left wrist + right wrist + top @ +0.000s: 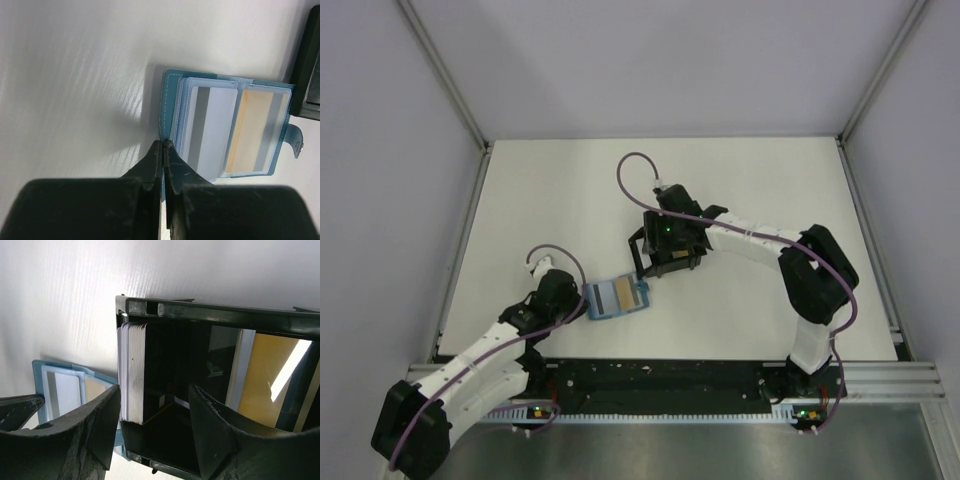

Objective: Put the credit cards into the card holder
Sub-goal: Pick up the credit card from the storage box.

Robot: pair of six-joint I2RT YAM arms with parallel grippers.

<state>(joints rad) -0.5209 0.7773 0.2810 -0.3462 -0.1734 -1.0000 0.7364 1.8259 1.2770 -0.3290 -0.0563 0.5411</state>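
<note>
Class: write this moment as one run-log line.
left gripper: shut on card holder edge | right gripper: open above black tray | credit cards: stacked in tray

Card holder partly hidden behind the right end effector

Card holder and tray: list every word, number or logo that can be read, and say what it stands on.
None: no text can be read in any view.
Card holder: the silver-grey card and orange-yellow card in its sleeves show no legible print.
Black tray: the stacked cards show mostly their edges; no markings are visible.
</note>
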